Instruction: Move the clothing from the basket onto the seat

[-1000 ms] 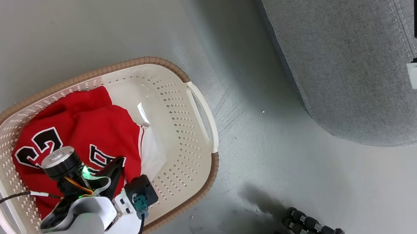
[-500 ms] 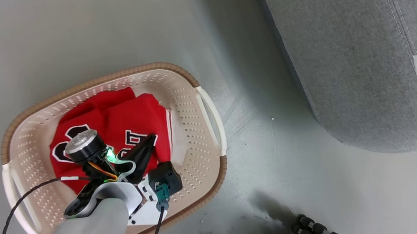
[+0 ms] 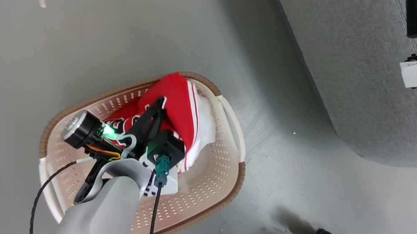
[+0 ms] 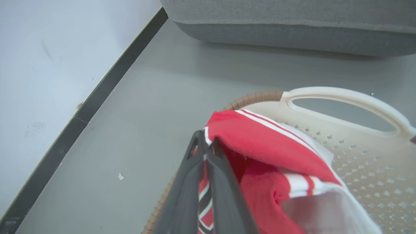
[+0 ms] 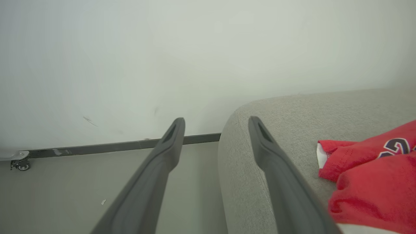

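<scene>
Clamping my left tool (image 4: 203, 144) on a fold of soft red clothing with white trim stripes (image 4: 260, 139), I have its two long dark fingers (image 4: 183, 195) pressed together, the striped edge pinched between them. The held garment bunches up over one end of the oval cream-white perforated plastic basket with a brown woven-look rim (image 3: 203, 185). It drapes against that rim beside the looped side handle (image 4: 341, 94) nearest the seat, and its white-lined lower part hangs down inside. Black-and-white lettering shows on the fabric close to my wrist. The basket stands on the smooth grey floor (image 3: 54, 54), near the large rounded grey fabric seat with stitched seams (image 3: 349, 47) but apart from it. My right tool (image 5: 216, 121) hovers over the seat's edge, its fingers spread wide with nothing between them. A second heap of red clothing (image 5: 373, 182), showing part of a dark number outlined in white, lies on the seat just beside that tool's right finger. Beyond the floor rises a pale wall (image 5: 130, 48) with a dark baseboard (image 5: 97, 148) along its foot.
</scene>
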You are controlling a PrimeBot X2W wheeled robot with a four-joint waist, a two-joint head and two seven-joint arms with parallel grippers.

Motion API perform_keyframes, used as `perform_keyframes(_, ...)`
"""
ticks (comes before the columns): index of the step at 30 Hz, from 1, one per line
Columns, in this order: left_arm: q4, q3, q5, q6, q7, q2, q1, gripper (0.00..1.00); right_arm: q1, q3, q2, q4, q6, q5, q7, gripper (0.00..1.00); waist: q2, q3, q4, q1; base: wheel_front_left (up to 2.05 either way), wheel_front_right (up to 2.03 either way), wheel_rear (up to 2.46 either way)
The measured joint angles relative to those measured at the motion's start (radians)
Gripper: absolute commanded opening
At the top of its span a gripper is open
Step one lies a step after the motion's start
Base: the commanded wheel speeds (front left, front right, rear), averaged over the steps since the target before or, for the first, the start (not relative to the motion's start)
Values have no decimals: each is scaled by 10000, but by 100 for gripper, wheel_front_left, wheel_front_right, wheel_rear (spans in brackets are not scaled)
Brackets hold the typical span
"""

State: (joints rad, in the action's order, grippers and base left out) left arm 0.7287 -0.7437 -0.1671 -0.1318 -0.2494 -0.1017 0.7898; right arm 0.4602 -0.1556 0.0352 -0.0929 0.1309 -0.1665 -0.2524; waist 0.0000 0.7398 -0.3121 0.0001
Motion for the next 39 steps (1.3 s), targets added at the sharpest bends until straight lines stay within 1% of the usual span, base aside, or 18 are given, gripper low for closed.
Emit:
perform_keyframes(5,-656,368,403,-203,-4,-6,-55,0,-6,113,12,98,0,299,0,100,-1,-376,258,0,0,0,0)
perform_keyframes(6,-769,399,422,-297,-10,-23,-70,0,-7,138,12,121,0,351,0,100,0,-454,309,0,0,0,0)
perform_keyframes(10,-1425,522,462,-441,-31,-198,-241,0,-15,353,29,236,0,485,0,100,0,-788,520,0,0,0,0)
perform_keyframes(18,-2717,1020,1005,-610,-31,-568,-455,0,-55,700,56,545,0,976,-2,100,0,-1519,932,-1,0,0,0)
perform_keyframes(22,-3396,1321,1292,-637,-31,-842,-717,0,-130,813,249,775,0,1066,-2,100,0,-2019,1181,0,0,0,0)
perform_keyframes(31,-4358,1659,1816,-635,-33,-1055,-1177,0,-635,1106,556,1181,0,1258,-2,100,0,-2899,1560,0,0,0,0)
perform_keyframes(39,-5116,1873,1937,-589,-33,-1499,-1465,0,-1145,1448,750,1674,0,1430,0,100,0,-3846,1902,-1,0,0,0)
